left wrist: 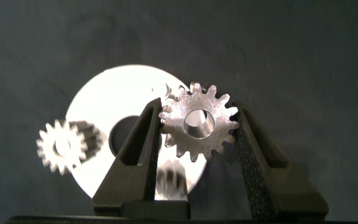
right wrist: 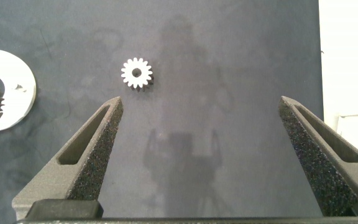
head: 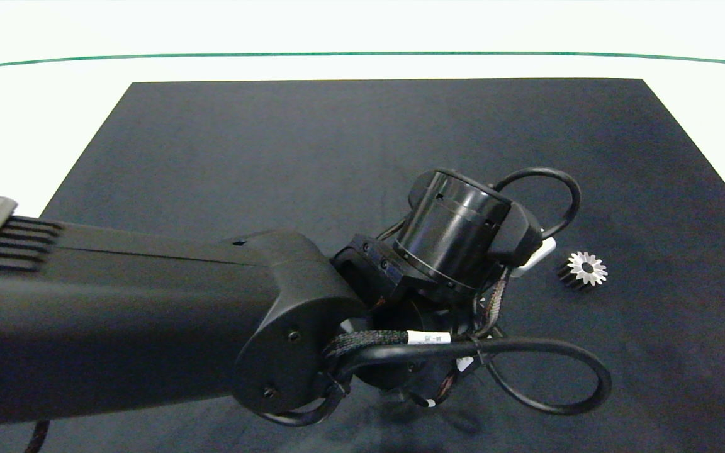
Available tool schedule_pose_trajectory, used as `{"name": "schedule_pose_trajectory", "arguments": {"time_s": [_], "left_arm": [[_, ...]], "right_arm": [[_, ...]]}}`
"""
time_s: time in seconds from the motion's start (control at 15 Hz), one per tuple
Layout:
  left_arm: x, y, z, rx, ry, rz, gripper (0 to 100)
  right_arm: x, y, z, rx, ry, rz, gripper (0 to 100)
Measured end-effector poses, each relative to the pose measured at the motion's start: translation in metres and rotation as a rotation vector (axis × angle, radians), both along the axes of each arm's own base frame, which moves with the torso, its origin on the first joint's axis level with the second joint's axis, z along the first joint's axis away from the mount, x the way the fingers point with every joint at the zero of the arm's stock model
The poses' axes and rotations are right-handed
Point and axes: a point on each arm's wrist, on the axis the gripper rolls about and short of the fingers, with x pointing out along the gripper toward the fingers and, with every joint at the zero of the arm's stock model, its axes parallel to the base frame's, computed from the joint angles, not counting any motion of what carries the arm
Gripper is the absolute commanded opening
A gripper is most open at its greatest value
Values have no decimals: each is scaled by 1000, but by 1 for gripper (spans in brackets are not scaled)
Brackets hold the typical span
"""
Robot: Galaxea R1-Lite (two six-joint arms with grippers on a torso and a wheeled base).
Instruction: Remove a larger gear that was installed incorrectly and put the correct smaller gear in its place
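Observation:
My left gripper [left wrist: 197, 118] is shut on the smaller gear [left wrist: 199, 123], a stubby-toothed silver gear with a wide bore, pinched by its teeth. It hangs over a white round plate [left wrist: 104, 99] with a central hole. The larger gear [head: 581, 269], star-faced with pointed teeth, lies flat on the black mat to the right of the left wrist [head: 457, 239]; the right wrist view also shows this larger gear [right wrist: 137, 73]. My right gripper [right wrist: 201, 102] is open above bare mat, apart from that gear, and the right arm is out of the head view.
Another small gear [left wrist: 64, 146] sits at the plate's edge, and a blurred gear [left wrist: 173, 177] lies below the held one. The plate's rim [right wrist: 11, 93] shows in the right wrist view. The black mat [head: 274, 163] lies on a white table. Cables [head: 545, 377] loop around the left wrist.

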Motion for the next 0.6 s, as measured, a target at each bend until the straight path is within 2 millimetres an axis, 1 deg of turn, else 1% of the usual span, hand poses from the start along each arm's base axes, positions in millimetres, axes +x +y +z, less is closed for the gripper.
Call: {"name": "schedule_pose_trajectory", "arguments": {"time_s": [0.6], "left_arm": [[21,-18,-8,-2,-15,18,16]], "right_arm": [[-1,0,-5,21,11,8,100]]}}
